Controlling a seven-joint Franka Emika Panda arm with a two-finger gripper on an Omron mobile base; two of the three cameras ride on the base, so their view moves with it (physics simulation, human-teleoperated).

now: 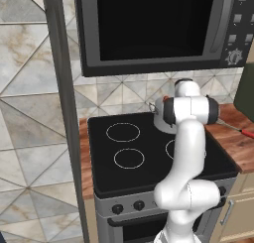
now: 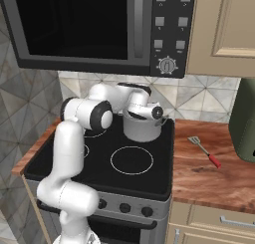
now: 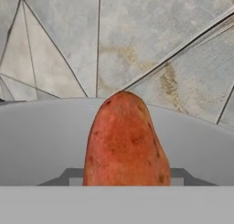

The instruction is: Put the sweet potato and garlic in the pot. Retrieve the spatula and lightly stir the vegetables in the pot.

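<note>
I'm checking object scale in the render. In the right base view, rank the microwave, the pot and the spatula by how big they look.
1. Microwave, largest by far.
2. Pot, partly hidden by the arm.
3. Spatula, thin and smallest.

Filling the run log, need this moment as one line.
phase: placing sweet potato | tool: shut on sweet potato, above pot | spatula: on counter, untouched

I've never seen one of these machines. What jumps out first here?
A white robot arm bends over a black stove, its claw poised above a grey metal pot at the back of the cooktop. Seen from the hand, a reddish-orange sweet potato hangs over the pot's inside. A red-handled spatula lies on the wooden counter beside the stove.
</note>
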